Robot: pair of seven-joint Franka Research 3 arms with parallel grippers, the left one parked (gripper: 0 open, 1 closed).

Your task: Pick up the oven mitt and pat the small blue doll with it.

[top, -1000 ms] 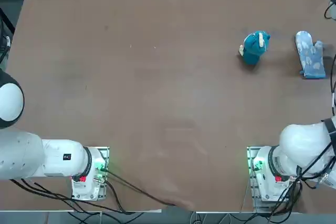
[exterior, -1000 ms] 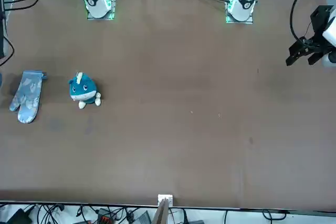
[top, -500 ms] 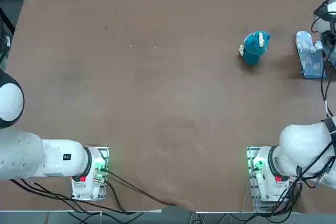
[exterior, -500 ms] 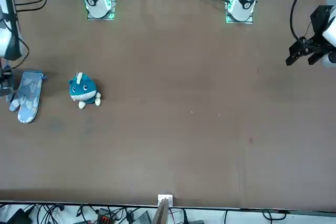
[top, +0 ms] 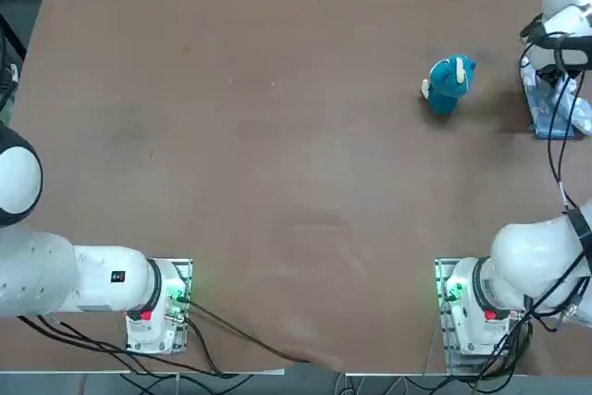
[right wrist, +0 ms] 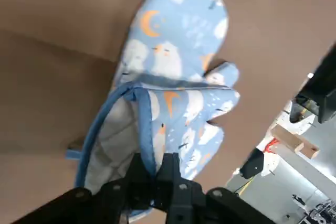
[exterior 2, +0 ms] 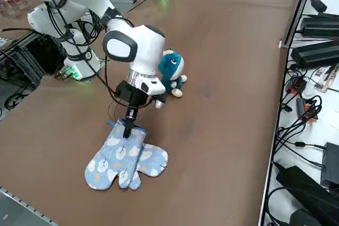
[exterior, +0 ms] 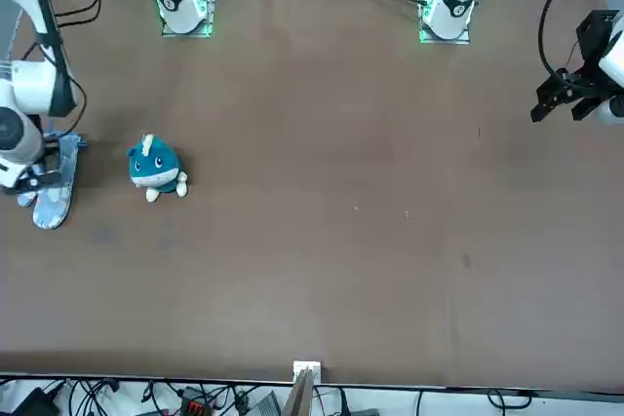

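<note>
The right gripper [right wrist: 155, 174] was shut above the blue cuff edge of the pale blue padded oven mitt [exterior 2: 124, 154], lying on the brown table [top: 277, 154] near the small teal-blue plush doll [top: 449, 83].

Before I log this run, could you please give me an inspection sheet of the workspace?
Surface: brown table, bare in the middle.
Job's things: oven mitt flat near the table's right edge, cuff edge not gripped; small blue doll beside it, apart.
Clutter: nothing seen.
Grippers: right claw shut above the mitt's cuff edge.
Cables: black cable hangs along the right arm.
Surroundings: power bricks and wires off the table's far edge.
</note>
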